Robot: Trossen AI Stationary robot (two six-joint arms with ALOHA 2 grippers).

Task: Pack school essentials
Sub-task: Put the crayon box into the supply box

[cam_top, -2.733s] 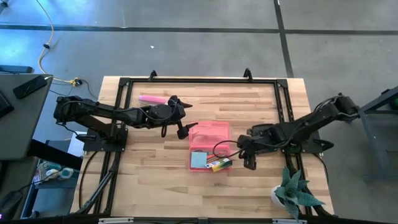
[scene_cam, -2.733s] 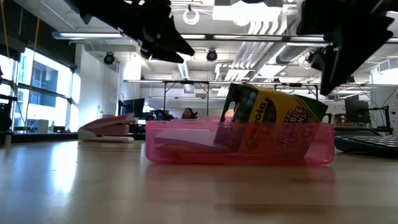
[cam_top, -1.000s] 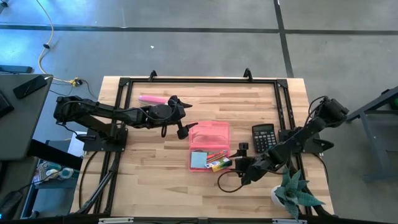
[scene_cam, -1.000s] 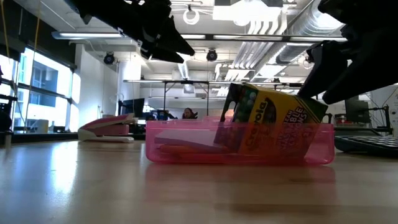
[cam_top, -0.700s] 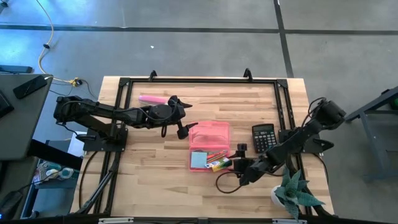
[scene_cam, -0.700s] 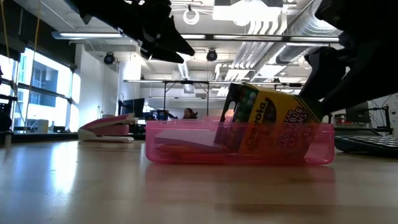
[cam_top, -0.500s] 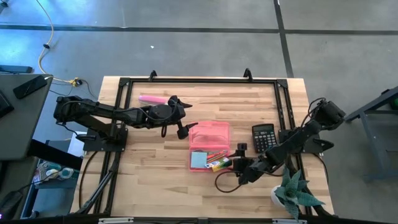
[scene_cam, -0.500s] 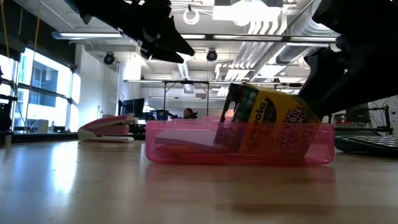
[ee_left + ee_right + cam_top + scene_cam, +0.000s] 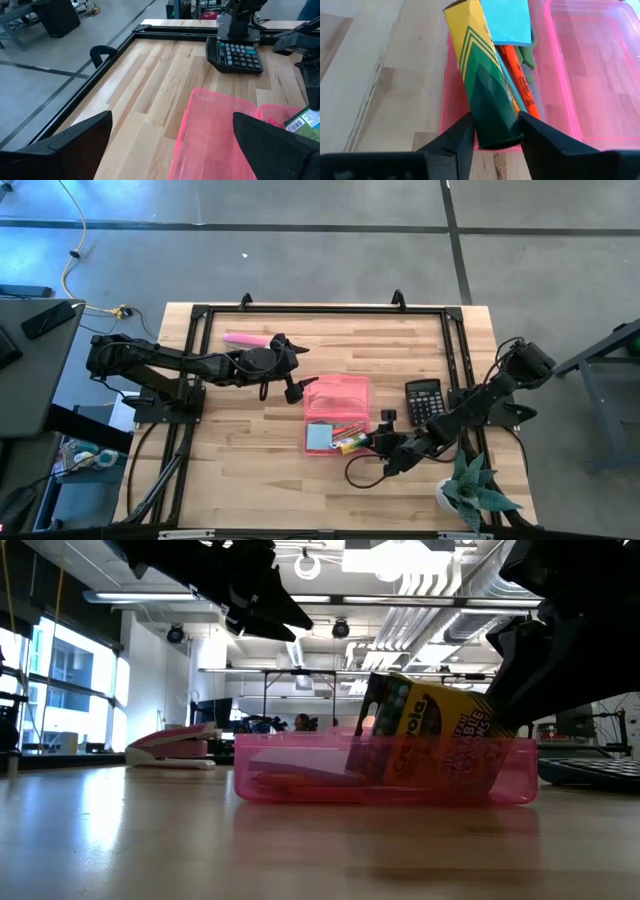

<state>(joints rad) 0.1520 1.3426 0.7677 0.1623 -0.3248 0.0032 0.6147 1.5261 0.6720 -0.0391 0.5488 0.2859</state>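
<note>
— Pink plastic is most of what you get from the low view: the near wall of the pink case (image 9: pixel 385 768) hides nearly everything inside, and only the yellow-green box (image 9: pixel 435 735) pokes above its rim, tilted. The dark shapes of both arms are cut off at that picture's upper edge.

— And what can you tell me about the right gripper?

— Your right gripper (image 9: pixel 496 131) sits at the case's near right corner, and its fingers (image 9: pixel 461 134) are closed on the end of the yellow-green box, one on each side. That end sits low inside the case while the rest slants up. Beneath and beside it you see the light-blue note pad (image 9: pixel 505 20), the orange-red pen (image 9: pixel 521 85) and a bit of the green-handled scissors (image 9: pixel 528 56); most of the scissors is covered.

— The left one?

— Your left gripper (image 9: pixel 292 385) hovers just off the case's far left corner, jaws spread wide, holding nothing. Its own fingers (image 9: pixel 80 135) blot out the lower corners of the wrist view.

— Room to move?

— You have bare wood on the table (image 9: pixel 240 470) in front of the case. The black calculator (image 9: pixel 424 400) lies just right of it, the potted plant (image 9: pixel 476 492) sits at the near right corner, and the pink bar (image 9: pixel 245 338) lies near the far edge.
</note>
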